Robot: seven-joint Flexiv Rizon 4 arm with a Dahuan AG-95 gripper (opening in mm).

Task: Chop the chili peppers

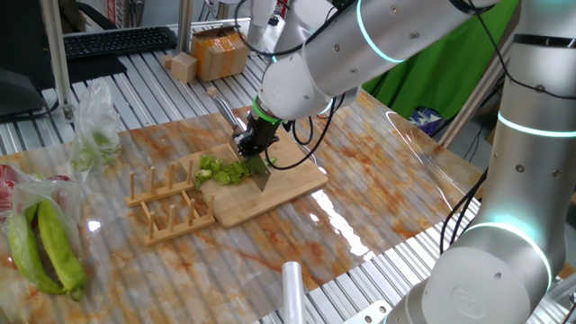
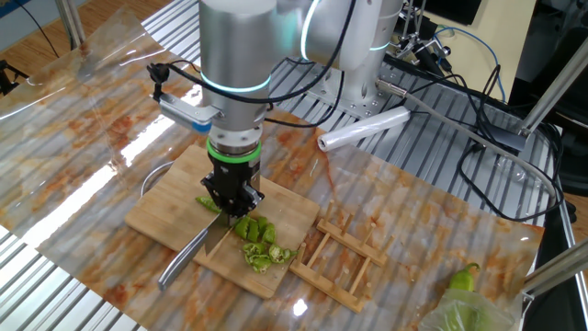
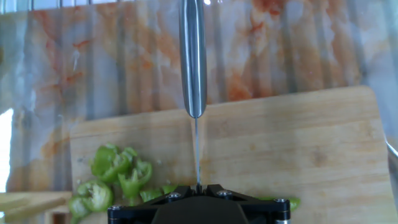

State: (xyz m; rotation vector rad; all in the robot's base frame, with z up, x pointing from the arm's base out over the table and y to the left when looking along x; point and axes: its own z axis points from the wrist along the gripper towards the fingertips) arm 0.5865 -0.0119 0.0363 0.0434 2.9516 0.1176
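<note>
claw: clamped on knife | chili slices: on board, just beside claw

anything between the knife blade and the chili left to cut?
Nothing visible. The gripper holds the knife blade-down on the cutting board, right beside the chili slices. An uncut piece pokes out by the gripper, mostly hidden.

cutting board on table | wooden rack beside it | plastic roll apart
</note>
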